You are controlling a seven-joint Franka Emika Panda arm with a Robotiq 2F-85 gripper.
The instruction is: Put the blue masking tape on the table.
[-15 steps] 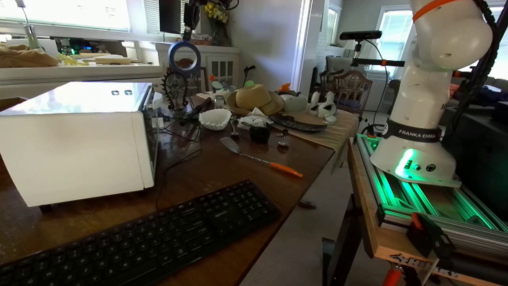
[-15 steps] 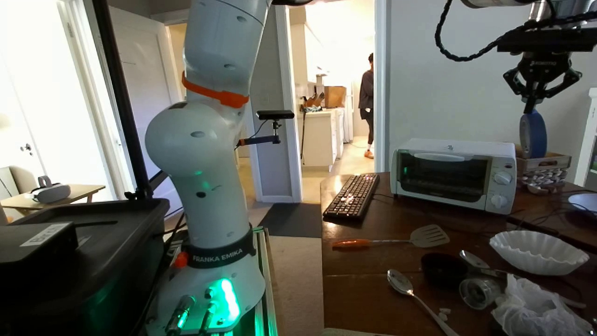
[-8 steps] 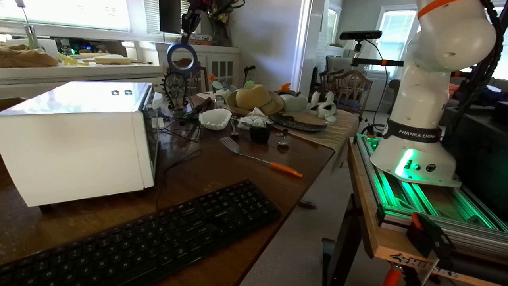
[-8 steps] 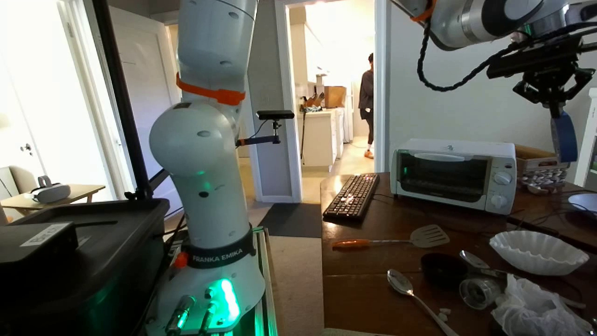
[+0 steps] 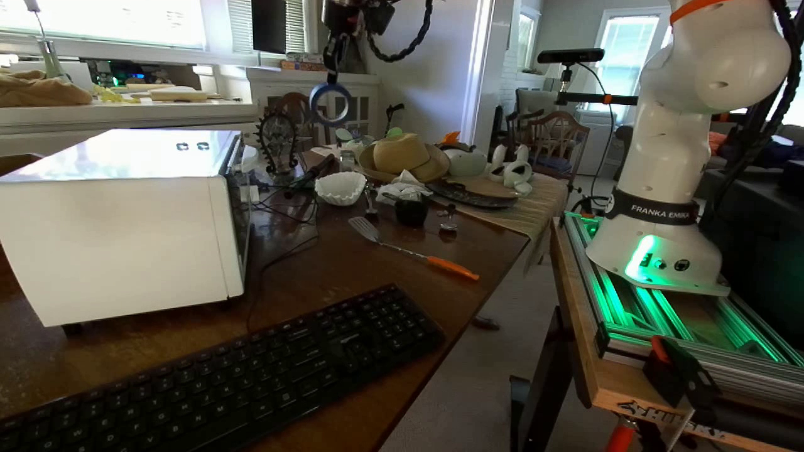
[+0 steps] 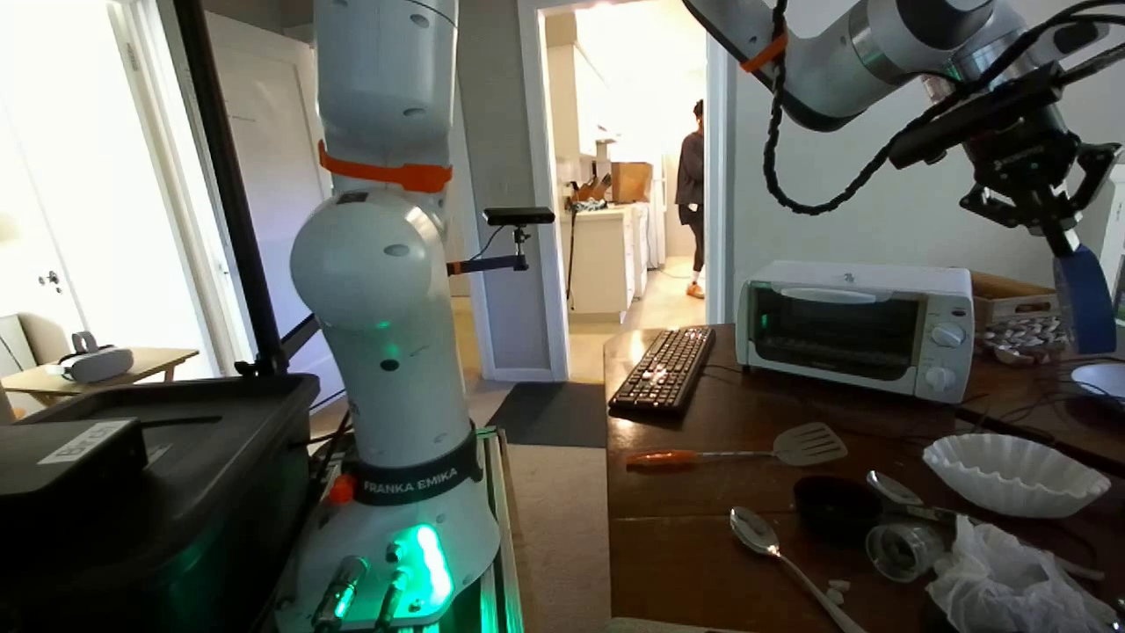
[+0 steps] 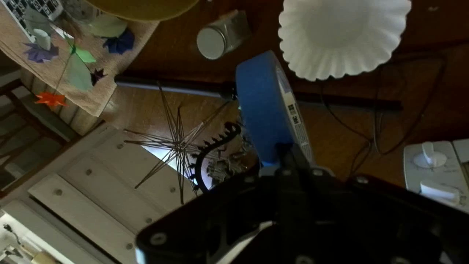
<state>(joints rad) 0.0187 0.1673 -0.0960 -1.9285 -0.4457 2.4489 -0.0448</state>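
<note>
The blue masking tape [image 5: 313, 104] hangs on edge in the air, well above the table [image 5: 301, 270]. My gripper [image 6: 1062, 239] is shut on the upper rim of the tape [image 6: 1086, 301], tilted in that exterior view. In the wrist view the tape [image 7: 261, 106] extends ahead of the dark fingers [image 7: 287, 156], its blue outer band and printed side both showing. The part of the rim between the fingers is hidden. Bare dark brown wood of the table [image 6: 694, 563] shows in both exterior views.
A white toaster oven [image 6: 844, 330] and a black keyboard [image 5: 251, 376] occupy the table. An orange-handled spatula [image 5: 452, 267], a spoon [image 6: 754, 532] and a fluted white bowl [image 7: 340, 33] lie around. Beneath the tape in the wrist view are a black rod [image 7: 176, 86] and a wire ornament [image 7: 179, 145].
The tape, held throughout, has shifted right and lower in both exterior views. My gripper has tilted, and more of the forearm has come into view.
</note>
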